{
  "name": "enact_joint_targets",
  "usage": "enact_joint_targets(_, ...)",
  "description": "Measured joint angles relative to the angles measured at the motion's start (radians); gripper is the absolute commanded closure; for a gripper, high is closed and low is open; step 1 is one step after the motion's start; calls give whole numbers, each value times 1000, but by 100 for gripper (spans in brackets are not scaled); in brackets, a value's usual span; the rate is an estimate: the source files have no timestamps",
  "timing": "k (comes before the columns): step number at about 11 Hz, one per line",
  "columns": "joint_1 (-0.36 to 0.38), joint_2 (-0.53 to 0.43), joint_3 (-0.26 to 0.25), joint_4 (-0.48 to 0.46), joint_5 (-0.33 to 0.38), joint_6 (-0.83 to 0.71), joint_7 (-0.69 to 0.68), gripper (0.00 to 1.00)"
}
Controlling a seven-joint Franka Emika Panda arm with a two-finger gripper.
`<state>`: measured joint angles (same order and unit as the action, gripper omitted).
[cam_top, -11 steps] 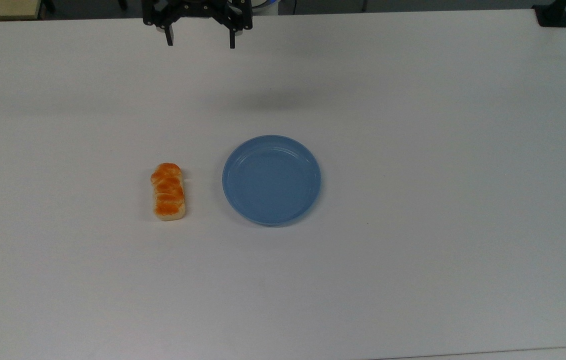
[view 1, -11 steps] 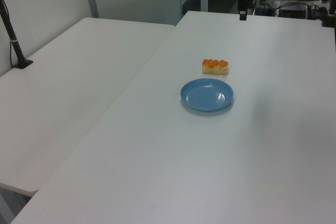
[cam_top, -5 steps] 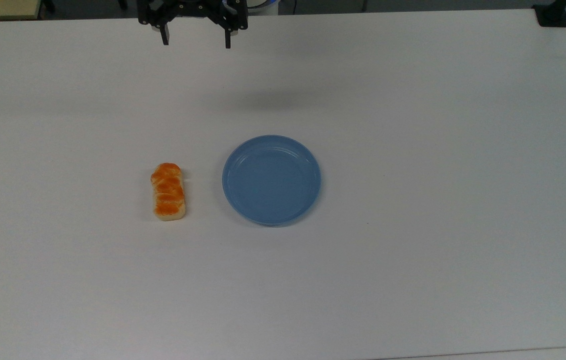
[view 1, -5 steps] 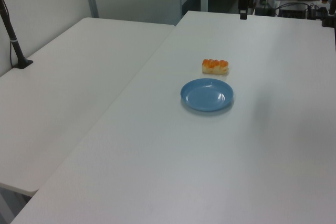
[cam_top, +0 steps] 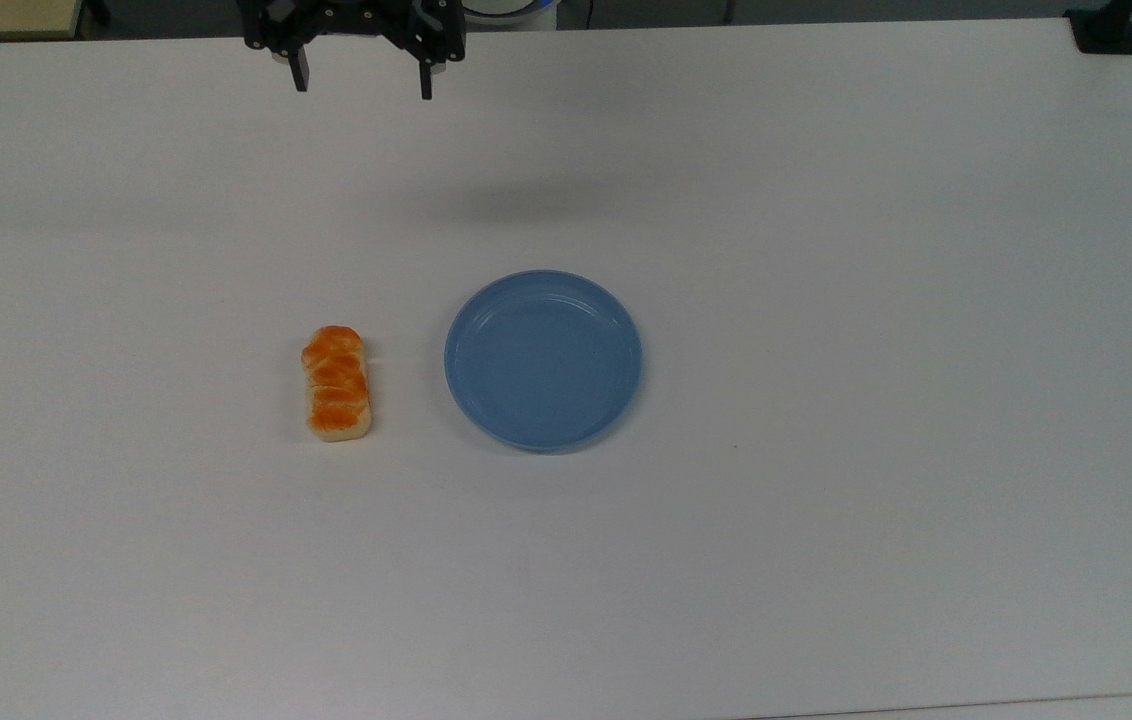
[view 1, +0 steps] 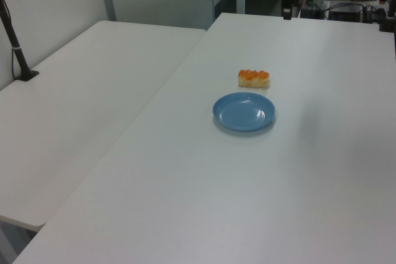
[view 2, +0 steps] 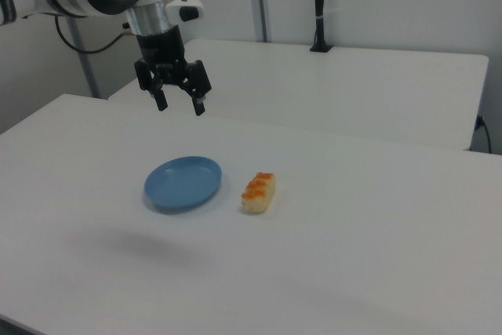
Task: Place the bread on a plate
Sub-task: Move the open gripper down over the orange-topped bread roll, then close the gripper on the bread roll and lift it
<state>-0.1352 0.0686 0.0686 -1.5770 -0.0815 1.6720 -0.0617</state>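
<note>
Nothing was done yet: the bread [cam_top: 336, 383] lay on the table [cam_top: 826, 200] just beside the empty plate [cam_top: 543, 360], not on it, and my pincer [cam_top: 360, 81] hung spread and empty, well apart from the plate.

One bread [cam_top: 336, 383], one plate [cam_top: 543, 359], two tables [view 1: 74, 115].

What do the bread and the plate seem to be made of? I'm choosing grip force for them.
The bread has a glossy, lumpy orange-brown top over matte pale sides; the even shine suggests a plastic or foam replica, though real glazed bread cannot be ruled out. The plate is plain, smooth light blue with a soft sheen and a moulded raised rim, probably plastic or melamine.
</note>
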Motion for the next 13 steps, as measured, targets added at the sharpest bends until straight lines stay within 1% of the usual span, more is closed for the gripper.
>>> enact_joint_targets(2, -25, 15, -1, -8, 0, 58, -33, 0)
enact_joint_targets(4, -49, 62, -2, -13, 0, 137, -51, 0)
enact_joint_targets(8, -84, 200, -2, -19, 0, 291, -69, 0)
enact_joint_targets(13, -85, 369, -2, -21, 0, 436, -71, 0)
